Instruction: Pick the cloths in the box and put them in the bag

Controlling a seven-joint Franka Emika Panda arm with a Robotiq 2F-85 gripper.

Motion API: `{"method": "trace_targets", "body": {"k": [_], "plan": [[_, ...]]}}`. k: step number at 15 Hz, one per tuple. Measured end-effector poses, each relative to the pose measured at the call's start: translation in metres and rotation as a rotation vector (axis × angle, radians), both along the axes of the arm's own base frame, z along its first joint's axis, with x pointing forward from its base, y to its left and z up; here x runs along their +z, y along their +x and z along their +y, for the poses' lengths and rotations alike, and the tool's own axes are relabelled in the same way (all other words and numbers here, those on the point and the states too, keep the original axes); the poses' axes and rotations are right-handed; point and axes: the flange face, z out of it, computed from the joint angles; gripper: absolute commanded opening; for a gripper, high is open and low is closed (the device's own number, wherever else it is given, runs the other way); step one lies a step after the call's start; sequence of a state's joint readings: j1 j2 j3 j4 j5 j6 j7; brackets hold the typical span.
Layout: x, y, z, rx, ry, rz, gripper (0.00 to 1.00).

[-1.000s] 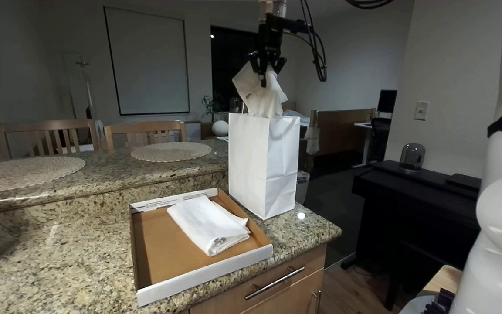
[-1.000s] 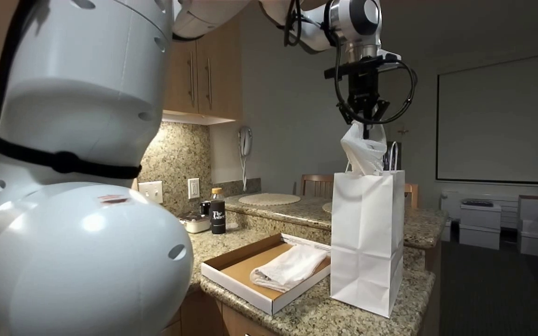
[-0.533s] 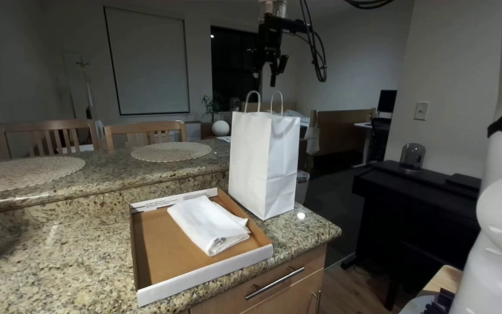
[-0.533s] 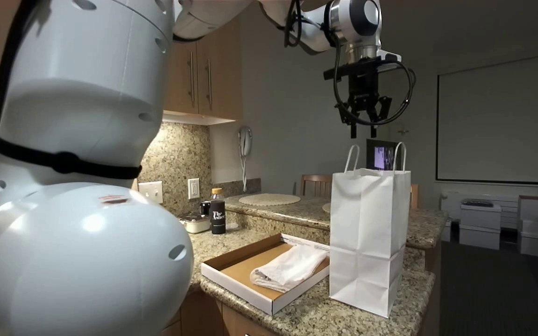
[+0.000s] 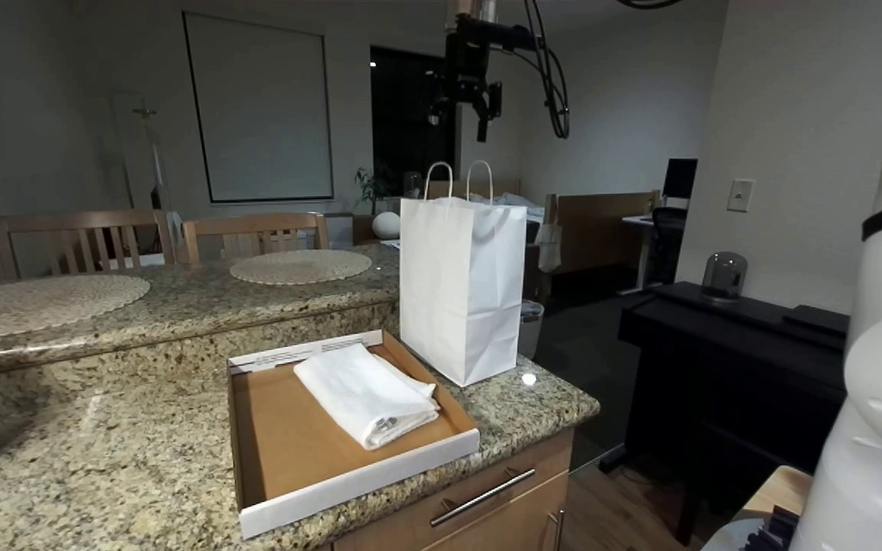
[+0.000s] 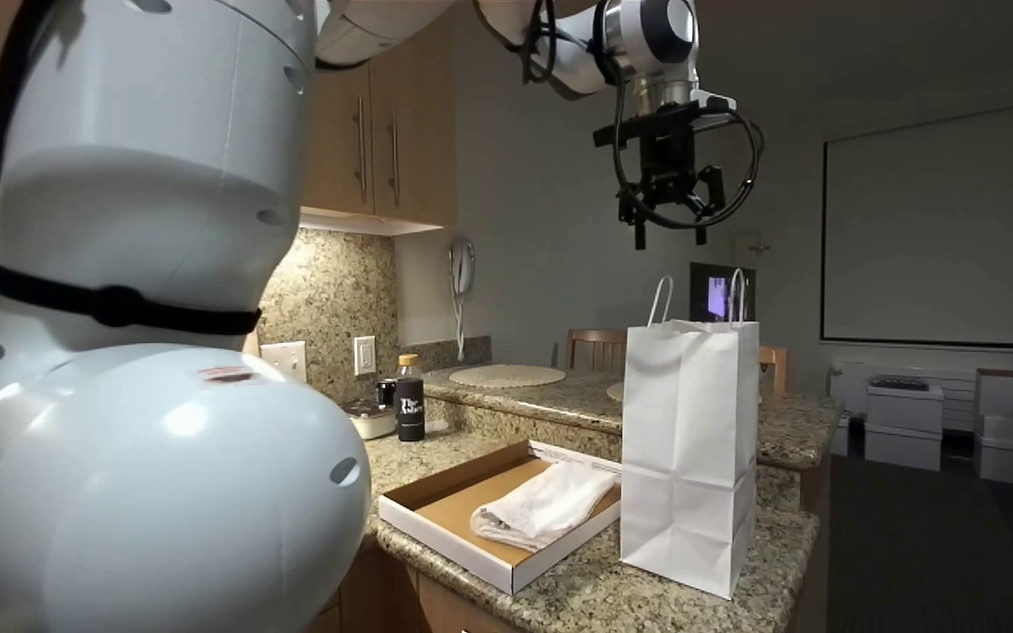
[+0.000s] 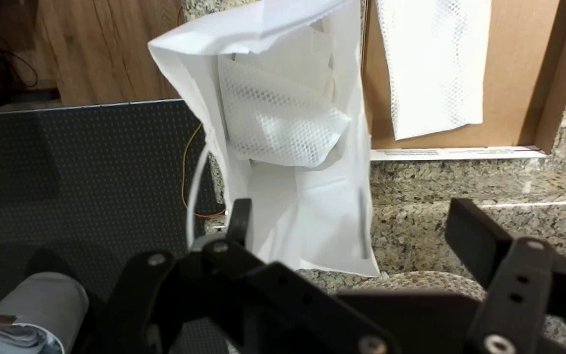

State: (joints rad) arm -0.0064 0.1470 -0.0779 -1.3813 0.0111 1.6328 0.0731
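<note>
White mesh cloth (image 7: pixel 430 64) lies in the shallow brown cardboard box (image 5: pixel 280 436), left of the white paper bag (image 5: pixel 437 283); my black gripper (image 6: pixel 670 235), spread above, may snag a looped white handle (image 7: pixel 193 192), toppling it.

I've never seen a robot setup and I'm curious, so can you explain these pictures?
The machine is a robot arm. The exterior views come from cameras outside it; the wrist view, taken onboard, looks down past its black fingers. On the granite counter sits a shallow open box with a folded white cloth in it. Beside the box stands a white paper bag, upright, and the wrist view shows another white cloth inside. The fingers are spread apart above the bag, holding nothing.
</note>
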Motion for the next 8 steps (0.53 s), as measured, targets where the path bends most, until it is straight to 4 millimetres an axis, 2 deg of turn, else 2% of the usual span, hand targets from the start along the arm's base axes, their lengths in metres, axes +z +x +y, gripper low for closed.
{"method": "trace_targets", "body": {"k": [2, 4, 8], "plan": [[0.001, -0.007, 0.027, 0.029, -0.037, 0.007, 1.0], [0.001, -0.019, 0.065, 0.064, -0.081, 0.011, 1.0], [-0.003, -0.052, 0.163, 0.134, -0.15, -0.002, 1.0]]}}
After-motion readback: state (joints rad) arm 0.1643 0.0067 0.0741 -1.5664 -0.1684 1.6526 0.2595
